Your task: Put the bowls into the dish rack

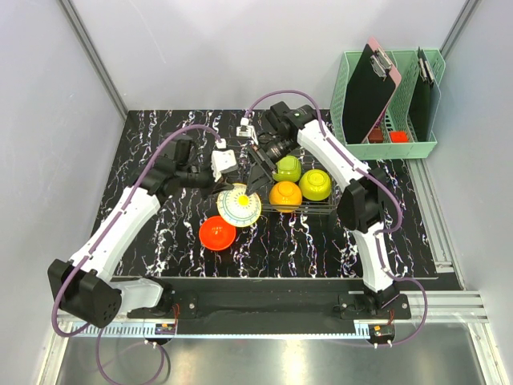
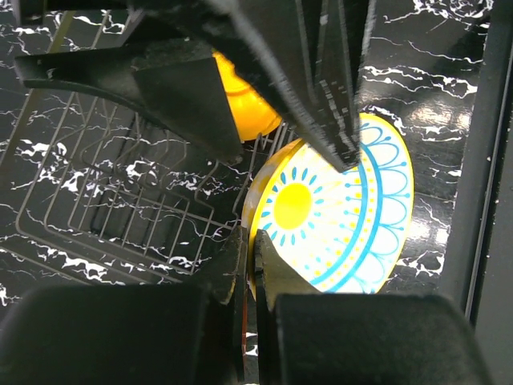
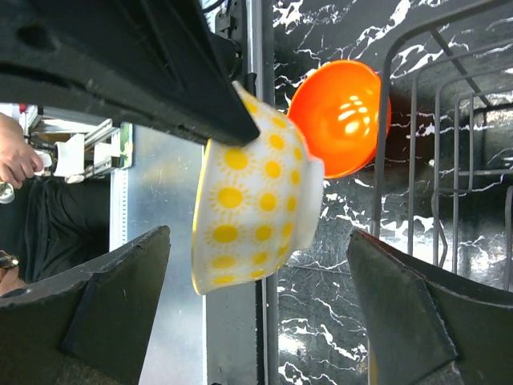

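My left gripper (image 1: pixel 228 192) (image 2: pixel 249 265) is shut on the rim of the cream-white bowl (image 1: pixel 239 206) (image 2: pixel 333 212) (image 3: pixel 256 188), which hangs tilted just left of the dish rack (image 1: pixel 317 208) (image 2: pixel 112 216) (image 3: pixel 441 160). My right gripper (image 1: pixel 258 175) (image 3: pixel 260 297) is open beside that bowl, its fingers wide on either side and not touching it. The rack holds the lime green bowl (image 1: pixel 287 168), the yellow-green bowl (image 1: pixel 315 184) and the orange bowl (image 1: pixel 285 195) (image 2: pixel 244 112). Nearer me, the red-orange bowl (image 1: pixel 217 233) (image 3: pixel 341 116) sits on the black marble tabletop.
A mint-green plastic basket (image 1: pixel 385 148) with clipboards stands at the back right, off the black mat. Grey walls close the left and back sides. Purple cables loop over both arms.
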